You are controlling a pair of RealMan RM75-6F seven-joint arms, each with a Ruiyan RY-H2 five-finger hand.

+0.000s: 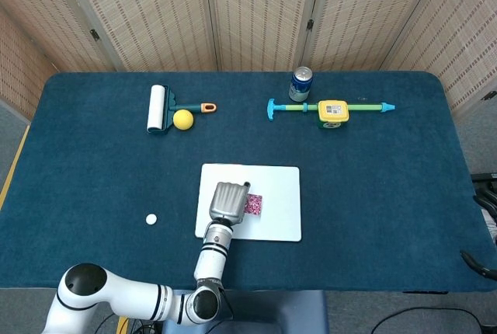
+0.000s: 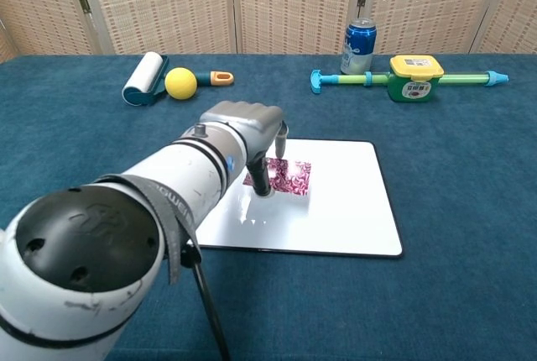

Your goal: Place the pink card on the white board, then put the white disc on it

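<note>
Left hand (image 2: 252, 130) pinches pink card (image 2: 289, 176) over white board (image 2: 352, 210); white disc (image 1: 151, 219) at board's 9 o'clock; right-hand fingers indiscernible.

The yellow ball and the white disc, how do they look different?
The yellow ball is bigger and round; the white disc is small and flat-looking. The ball sits far back against the lint roller; the disc lies alone near the front, left of the white board. Both rest on the blue table.
</note>
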